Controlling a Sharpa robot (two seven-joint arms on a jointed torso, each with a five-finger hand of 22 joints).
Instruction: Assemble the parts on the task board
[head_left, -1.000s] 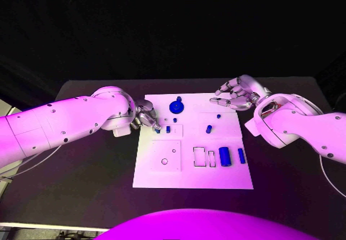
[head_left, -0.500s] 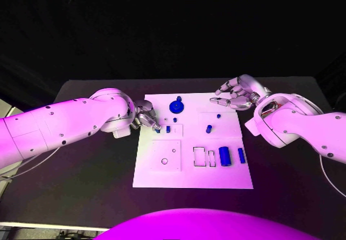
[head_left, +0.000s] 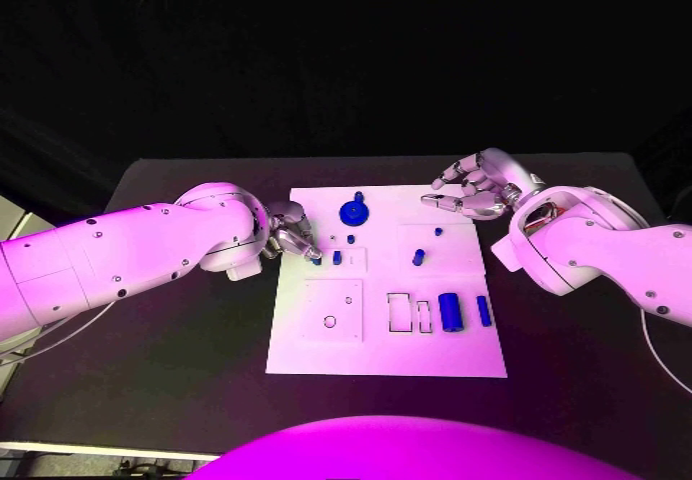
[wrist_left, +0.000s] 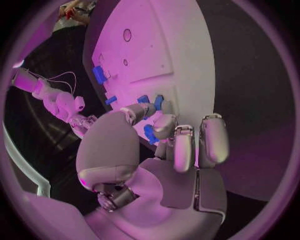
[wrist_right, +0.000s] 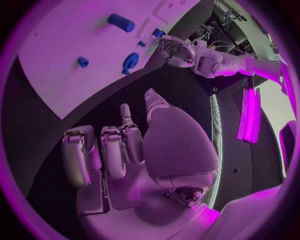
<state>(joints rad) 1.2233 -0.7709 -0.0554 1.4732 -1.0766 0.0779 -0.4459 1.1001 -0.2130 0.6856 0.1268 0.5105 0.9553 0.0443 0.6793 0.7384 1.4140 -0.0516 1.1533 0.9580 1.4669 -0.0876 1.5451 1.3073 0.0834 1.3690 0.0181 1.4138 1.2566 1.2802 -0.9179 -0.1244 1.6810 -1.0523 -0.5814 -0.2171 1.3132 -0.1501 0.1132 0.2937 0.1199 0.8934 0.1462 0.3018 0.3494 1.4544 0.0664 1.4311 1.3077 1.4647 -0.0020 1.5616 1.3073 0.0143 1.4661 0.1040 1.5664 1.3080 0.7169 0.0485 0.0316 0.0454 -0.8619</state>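
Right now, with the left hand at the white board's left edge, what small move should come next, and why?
Probably a short lowering of the left hand to seat the small blue peg pinched in its fingertips: it hangs just above the white task board, beside other small blue pieces. The right hand hovers open off the far right corner.

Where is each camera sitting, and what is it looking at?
Head view: on the robot's head, looking down at the task board; both arms reach in, with the left hand and right hand.
Left wrist view: behind the left hand, facing the board's edge and a small blue part at its fingers.
Right wrist view: behind the right hand, facing the board and the left hand.
All three views share the board.
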